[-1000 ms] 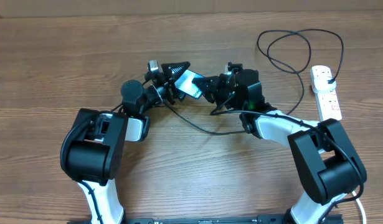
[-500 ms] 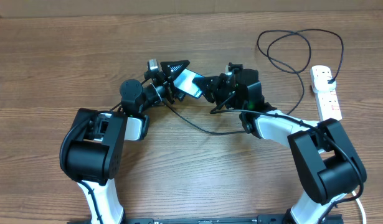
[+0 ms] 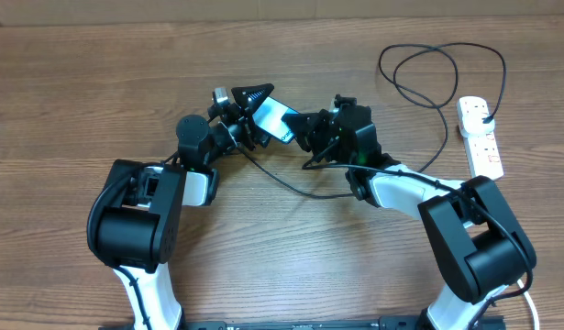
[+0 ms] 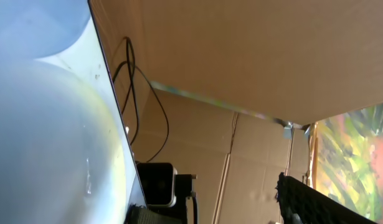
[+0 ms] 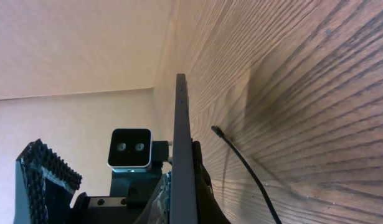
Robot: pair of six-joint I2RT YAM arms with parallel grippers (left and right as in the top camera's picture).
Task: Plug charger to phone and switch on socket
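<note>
The phone [image 3: 274, 119], its light blue screen lit, is held off the table between the two arms. My right gripper [image 3: 311, 136] is shut on its right end; in the right wrist view the phone [image 5: 181, 124] shows edge-on between the jaws of that gripper [image 5: 186, 196]. My left gripper [image 3: 252, 112] is open around its left end. In the left wrist view the screen [image 4: 48, 124] lies against one finger, the other finger [image 4: 303, 202] far off. The charger cable [image 3: 291, 188] trails below; a thin end [image 5: 214, 129] shows beside the phone. The socket [image 3: 481, 142] lies far right.
The black cable loops [image 3: 419, 55] at the back right and runs to a white plug [image 3: 484, 113] in the socket's far outlet. Both arm bases [image 3: 135, 220] stand at the front edge. A cardboard wall [image 4: 253, 56] backs the table.
My left gripper's jaws have spread wider around the phone. The right gripper with the phone has shifted slightly left and back.
</note>
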